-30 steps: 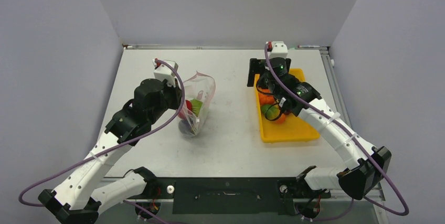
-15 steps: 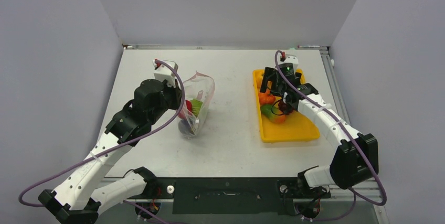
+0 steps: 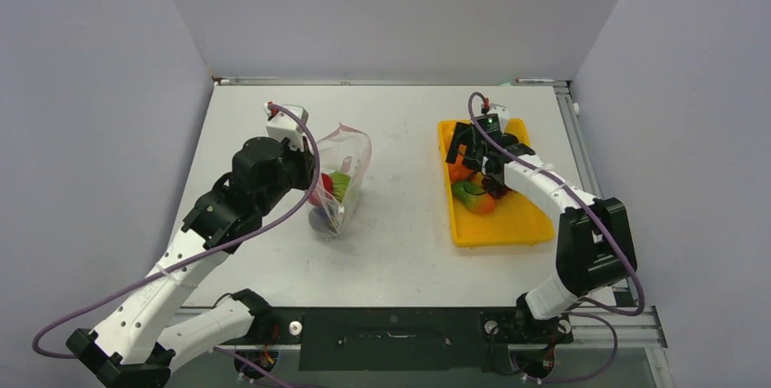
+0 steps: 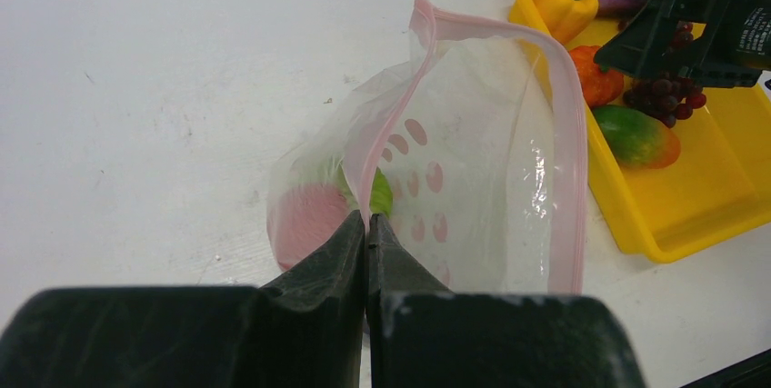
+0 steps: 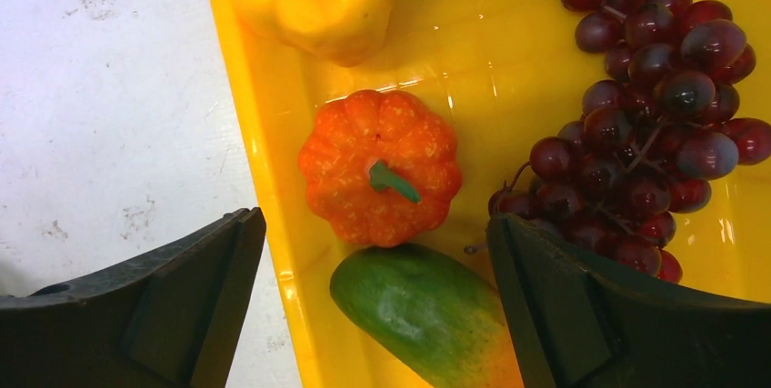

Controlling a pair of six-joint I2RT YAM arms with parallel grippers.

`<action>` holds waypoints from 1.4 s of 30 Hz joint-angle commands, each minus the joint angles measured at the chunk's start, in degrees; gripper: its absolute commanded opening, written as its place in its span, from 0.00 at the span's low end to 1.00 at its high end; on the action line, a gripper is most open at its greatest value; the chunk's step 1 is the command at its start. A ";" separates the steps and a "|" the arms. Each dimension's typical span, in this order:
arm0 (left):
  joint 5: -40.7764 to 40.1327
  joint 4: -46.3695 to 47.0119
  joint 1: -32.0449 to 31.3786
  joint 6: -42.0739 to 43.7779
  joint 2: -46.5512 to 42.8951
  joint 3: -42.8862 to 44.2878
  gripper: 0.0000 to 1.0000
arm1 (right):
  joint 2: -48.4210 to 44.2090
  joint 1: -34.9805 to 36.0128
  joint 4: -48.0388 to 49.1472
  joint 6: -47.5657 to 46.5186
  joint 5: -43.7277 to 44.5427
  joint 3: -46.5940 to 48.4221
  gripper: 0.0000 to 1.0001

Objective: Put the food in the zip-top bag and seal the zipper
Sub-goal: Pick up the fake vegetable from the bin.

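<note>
Clear bag (image 4: 491,161), pink zipper (image 4: 568,161) clamped in left gripper (image 4: 366,224), right gripper (image 5: 373,224) spread wide above pumpkin (image 5: 380,165), grapes (image 5: 645,134) beside, yellow tray (image 5: 264,115).

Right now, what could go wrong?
1. The open right tool straddles the pumpkin, but one finger sits over the tray wall and the other beside the grape bunch: it may hit the wall or snag grapes.
2. The left tool pinches only one edge of the zip-top bag; the floppy mouth may sag.

Plain grey-lilac walls (image 3: 391,6) around scuffed white tabletop (image 3: 400,252)
</note>
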 commanded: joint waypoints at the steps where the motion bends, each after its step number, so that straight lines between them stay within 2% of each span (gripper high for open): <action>1: 0.26 3.28 0.53 0.67 -0.74 0.13 0.00 | 1.60 -0.79 4.34 0.95 0.69 0.57 0.98; 24: 0.42 3.14 0.79 0.74 0.27 0.17 0.00 | 9.87 -2.74 8.55 2.45 -2.30 -0.69 0.98; 28: 0.57 3.09 0.79 0.67 0.36 0.20 0.00 | 10.34 -3.16 9.14 2.56 -2.18 -1.29 0.95; 33: 0.63 3.08 0.79 0.66 0.45 0.22 0.00 | 10.11 -3.78 9.71 2.71 -3.18 -1.66 0.76; 39: 0.77 3.04 0.79 0.66 0.45 0.20 0.00 | 7.29 -4.02 9.35 2.65 -2.89 -1.70 0.44; 42: 0.77 3.08 0.79 0.66 0.46 0.24 0.00 | 5.51 -3.89 8.76 2.71 -2.38 -1.50 0.34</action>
